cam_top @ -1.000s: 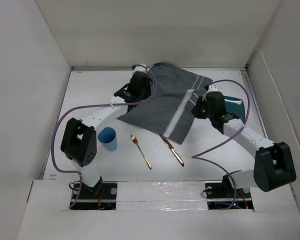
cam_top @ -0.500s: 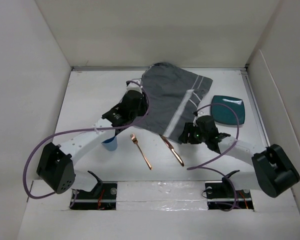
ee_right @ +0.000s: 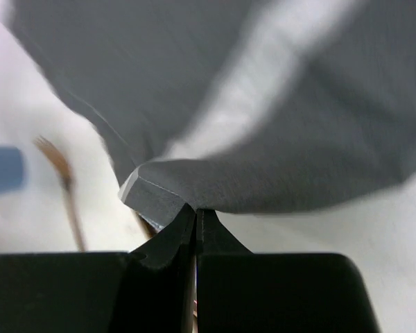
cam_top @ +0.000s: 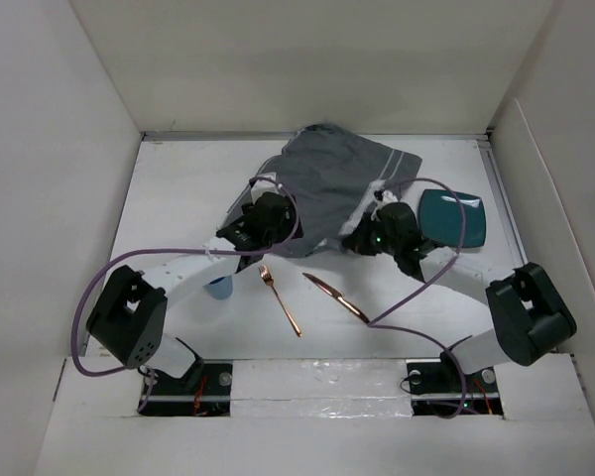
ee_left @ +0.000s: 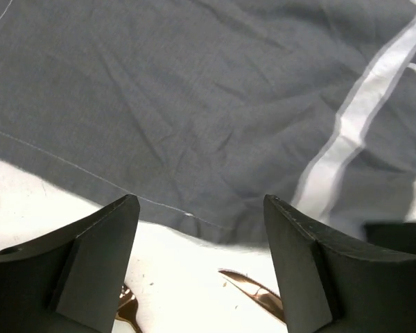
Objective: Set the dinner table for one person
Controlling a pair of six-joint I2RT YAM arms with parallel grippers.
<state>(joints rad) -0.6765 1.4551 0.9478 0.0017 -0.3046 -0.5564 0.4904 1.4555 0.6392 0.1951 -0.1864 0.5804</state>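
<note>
- My right gripper (ee_right: 195, 211) is closed tight, and by the look of it a folded corner of the grey cloth placemat with white stripes (cam_top: 342, 183) is pinched at its tips.
- My left gripper (ee_left: 200, 208) stands wide with nothing in it, hovering just above the placemat's near hem.
- The large flat white dinner table (cam_top: 178, 188) lies under everything. The placemat sits rumpled on its far middle.
- I judge the step in hand to be spreading that cloth flat toward the near centre.
- To do it well, I should bring the left fingers down on the hem and take only one layer.
- Then I should draw both corners apart and toward me together, low over the tabletop, so the stripes lie straight.
- The slim copper-coloured fork (cam_top: 281, 300) and the copper-coloured table knife (cam_top: 334, 297) lie just near of the cloth, so a dragged hem could sweep them.
- The square teal plate (cam_top: 454, 216) sits close behind my right wrist, and the small blue cup (cam_top: 216, 288) is half hidden under my left arm. I should keep my elbows clear of both.
</note>
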